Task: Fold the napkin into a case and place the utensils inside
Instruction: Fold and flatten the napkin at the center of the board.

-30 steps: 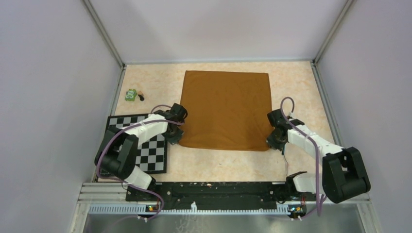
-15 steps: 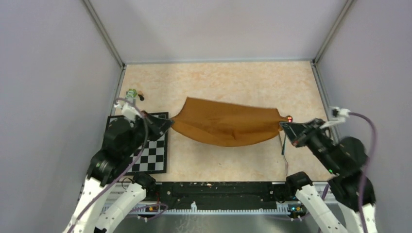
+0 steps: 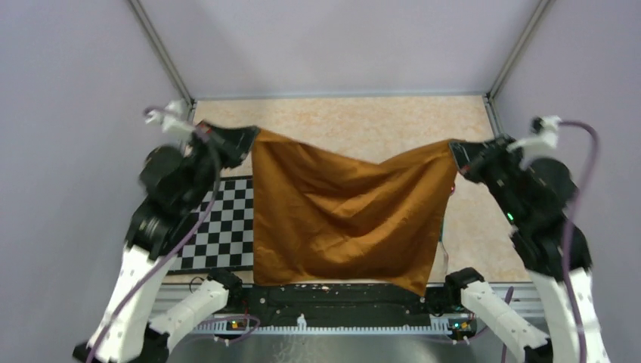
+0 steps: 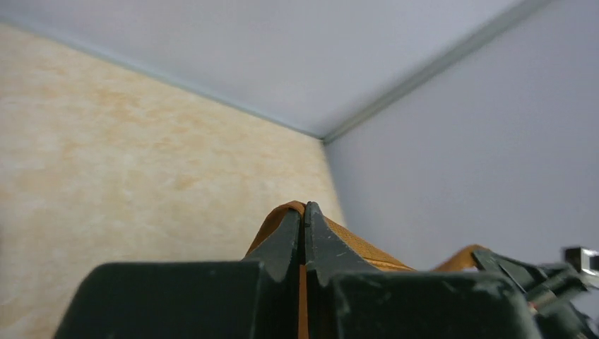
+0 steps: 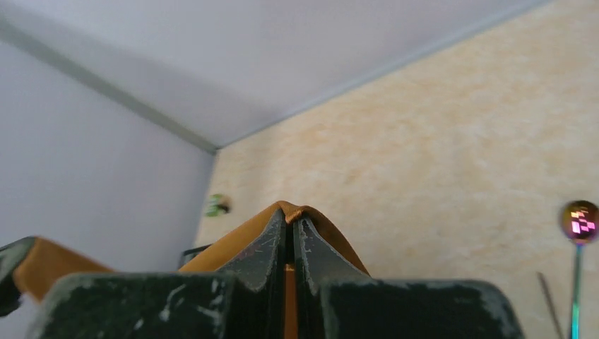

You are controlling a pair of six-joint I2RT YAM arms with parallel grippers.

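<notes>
Left gripper (image 3: 243,140) was clamped shut on one upper corner of the napkin (image 3: 344,215), its two fingers pressed together with a fold of rust-orange cloth poking out at the tips in the left wrist view. Right gripper (image 3: 458,151) was likewise closed on the opposite upper corner, the cloth pinched between its scuffed black fingers (image 5: 265,251) and wrapping over their tips. Both arms stood high above the table (image 3: 363,121), well apart, with the grippers pointing inward toward each other.

Between them the napkin hung as a loose, open sheet. Its top edge sagged in a shallow dip midway between the two grips, and soft diagonal wrinkles ran down from each held corner. In the top view its lower edge reached down toward the black rail at the near side of the table. Whether it touched the table there could not be told.

Left of the hanging cloth, partly hidden by the left arm, the checkered mat (image 3: 223,231) lay flat on the table. In the right wrist view, one of the utensils (image 5: 580,220) lay on the bare tabletop off to the right, its round iridescent head showing above a thin handle, with another slender piece just beside it. A small green toy (image 5: 216,205) sat far off near the side wall.
</notes>
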